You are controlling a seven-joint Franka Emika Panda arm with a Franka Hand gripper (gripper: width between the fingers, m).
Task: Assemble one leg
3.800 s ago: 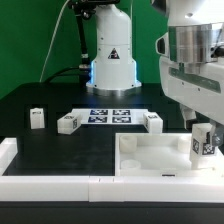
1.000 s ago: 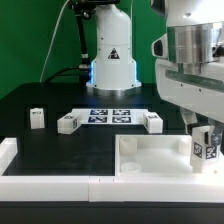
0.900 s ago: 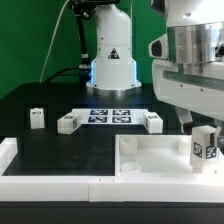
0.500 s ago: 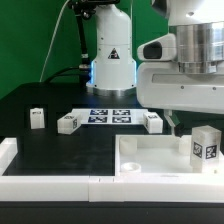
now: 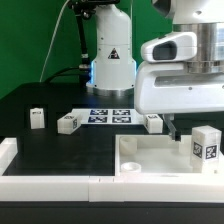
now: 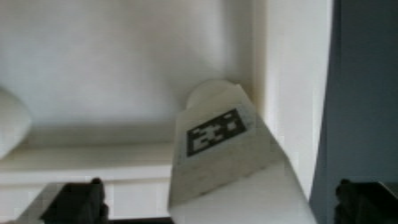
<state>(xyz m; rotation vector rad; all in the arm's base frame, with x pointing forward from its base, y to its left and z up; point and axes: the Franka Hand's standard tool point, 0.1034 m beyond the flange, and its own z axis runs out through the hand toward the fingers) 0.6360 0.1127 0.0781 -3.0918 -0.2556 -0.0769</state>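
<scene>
One leg (image 5: pixel 205 143), a small white block with a square marker tag, stands upright at the right end of the white tray-like tabletop (image 5: pixel 150 156). It stands free, with nothing gripping it. My gripper (image 5: pixel 192 124) hangs just above and behind it, open, with one dark finger (image 5: pixel 172 128) showing. In the wrist view the same leg (image 6: pixel 228 150) rises between my gripper's (image 6: pixel 222 205) two dark fingertips (image 6: pixel 80 200), which stand wide apart and clear of it.
Three more legs lie on the black table: one at the left (image 5: pixel 37 118), one (image 5: pixel 67 123) beside the marker board (image 5: pixel 110 114), one (image 5: pixel 153 122) behind the tabletop. A white rail (image 5: pixel 50 186) runs along the front edge. The robot base (image 5: pixel 112 60) stands behind.
My gripper held the leg over the tabletop's right end, then opened. The leg stays standing there on its own.
</scene>
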